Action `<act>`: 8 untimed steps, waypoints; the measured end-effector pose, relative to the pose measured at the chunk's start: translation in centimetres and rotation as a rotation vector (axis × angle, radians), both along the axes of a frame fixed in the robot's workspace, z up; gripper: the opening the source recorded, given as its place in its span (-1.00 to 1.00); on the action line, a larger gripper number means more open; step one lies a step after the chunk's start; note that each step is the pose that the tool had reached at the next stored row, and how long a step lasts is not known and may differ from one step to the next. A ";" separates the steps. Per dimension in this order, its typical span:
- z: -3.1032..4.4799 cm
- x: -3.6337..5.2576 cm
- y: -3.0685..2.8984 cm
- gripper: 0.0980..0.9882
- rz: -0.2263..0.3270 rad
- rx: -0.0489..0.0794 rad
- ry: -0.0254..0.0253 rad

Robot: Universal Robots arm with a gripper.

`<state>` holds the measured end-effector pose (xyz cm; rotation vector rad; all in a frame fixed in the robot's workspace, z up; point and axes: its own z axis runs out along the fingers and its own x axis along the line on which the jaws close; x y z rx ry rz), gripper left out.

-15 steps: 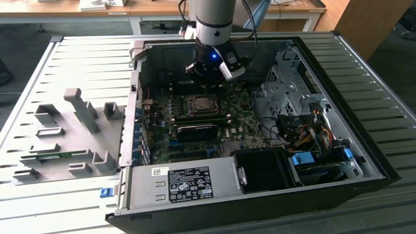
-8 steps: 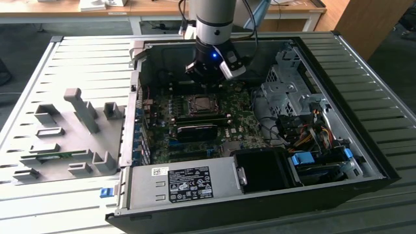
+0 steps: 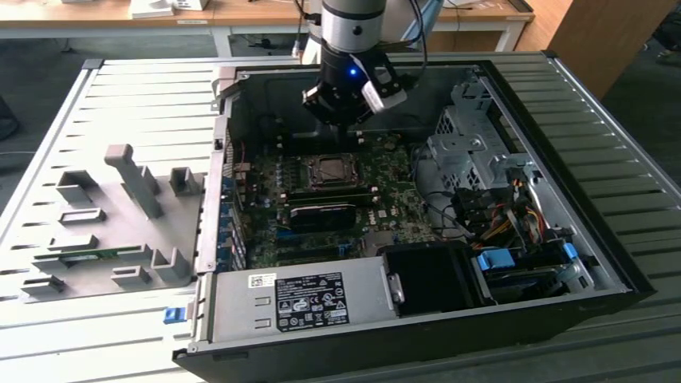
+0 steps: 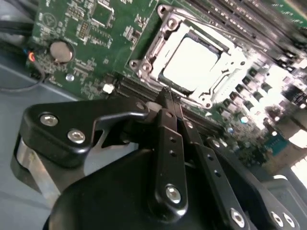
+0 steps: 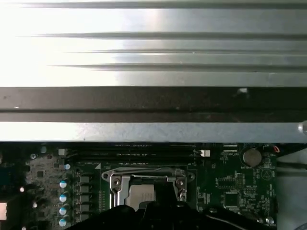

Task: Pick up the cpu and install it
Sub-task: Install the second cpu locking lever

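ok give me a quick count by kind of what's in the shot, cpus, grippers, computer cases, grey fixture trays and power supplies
cpu: 1, in the socket on the motherboard
gripper: 1, fingers together, above the board
computer case: 1, lying open
grey fixture tray: 1, on the exterior view's left
power supply: 1, with a label on it
Total: 5

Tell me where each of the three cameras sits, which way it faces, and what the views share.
Exterior view: high off the arm, angled down on the open computer case; the arm and tool hang over the motherboard.
Second wrist view: on the arm, looking along the closed fingers at the cpu seated in its socket.
First wrist view: on the arm, facing the case wall and board.
Shared: both wrist views show the cpu.
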<state>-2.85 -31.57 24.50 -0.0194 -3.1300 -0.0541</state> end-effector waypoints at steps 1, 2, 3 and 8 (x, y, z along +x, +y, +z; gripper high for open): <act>-0.01 0.00 -0.05 -0.98 0.000 0.000 -0.0002; 0.00 0.00 -0.21 -0.98 0.000 0.000 -0.0001; 0.00 0.00 -0.41 -0.98 0.000 -0.001 -0.0001; -0.05 0.00 -1.17 -0.98 0.000 0.000 0.0000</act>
